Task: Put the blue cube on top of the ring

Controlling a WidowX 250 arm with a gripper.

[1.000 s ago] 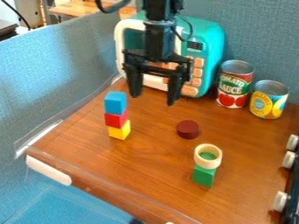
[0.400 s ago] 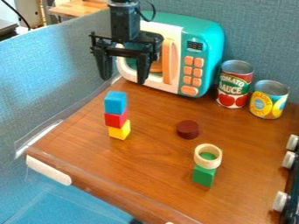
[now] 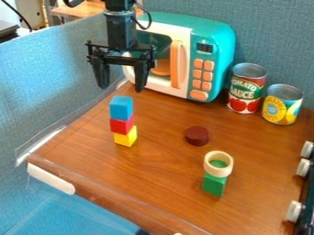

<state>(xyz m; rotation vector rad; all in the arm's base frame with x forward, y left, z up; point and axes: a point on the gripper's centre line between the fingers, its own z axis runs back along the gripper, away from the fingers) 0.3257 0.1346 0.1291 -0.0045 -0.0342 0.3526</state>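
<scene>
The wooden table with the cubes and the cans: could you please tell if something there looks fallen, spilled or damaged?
Nothing stands out as fallen, spilled or damaged. The blue cube, red cube and yellow cube stand in a stack, the ring sits on the green cube, and the red can and yellow can are upright.

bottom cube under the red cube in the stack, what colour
Yellow cube, seen best in the camera view.

Cube stack (image 3: 121, 120): near left edge of desk (image 3: 159, 176)
Microwave (image 3: 211, 34): at the back
Cans (image 3: 247, 92): right of Microwave
Disc (image 3: 197, 136): mid-desk
Ring (image 3: 219, 173): on block (image 3: 214, 185), before Disc
</scene>
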